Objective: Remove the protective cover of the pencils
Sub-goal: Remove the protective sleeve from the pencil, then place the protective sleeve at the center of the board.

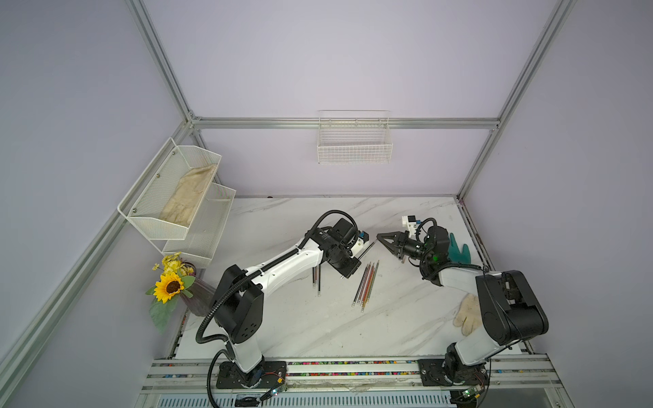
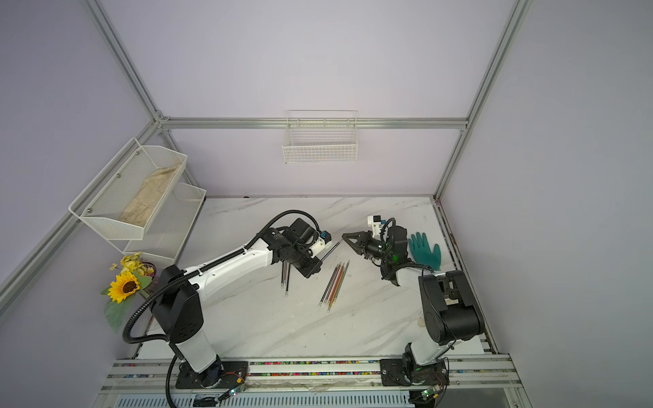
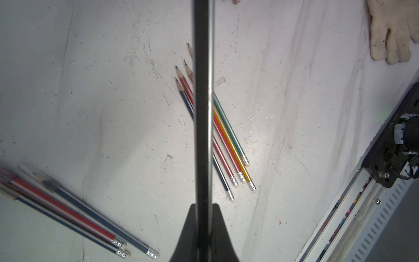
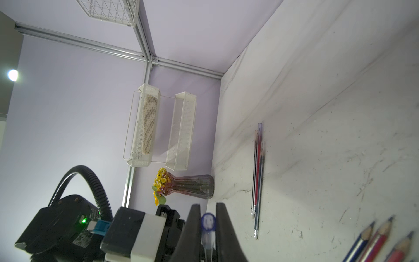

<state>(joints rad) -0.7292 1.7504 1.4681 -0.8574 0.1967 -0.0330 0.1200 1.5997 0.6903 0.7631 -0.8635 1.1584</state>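
Left end effector (image 3: 204,207) pinches a dark pencil (image 1: 367,249) above the counter (image 1: 406,318), long axis aimed at the nearby right end effector (image 1: 381,236), itself pressed onto a clear cover (image 4: 208,223); capped pencils (image 1: 316,281) lie nearer the left arm.

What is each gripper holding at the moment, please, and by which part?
The left gripper is shut on a dark pencil, gripping its shaft. The right gripper pinches a clear cover, blue at its tip, across its sides.
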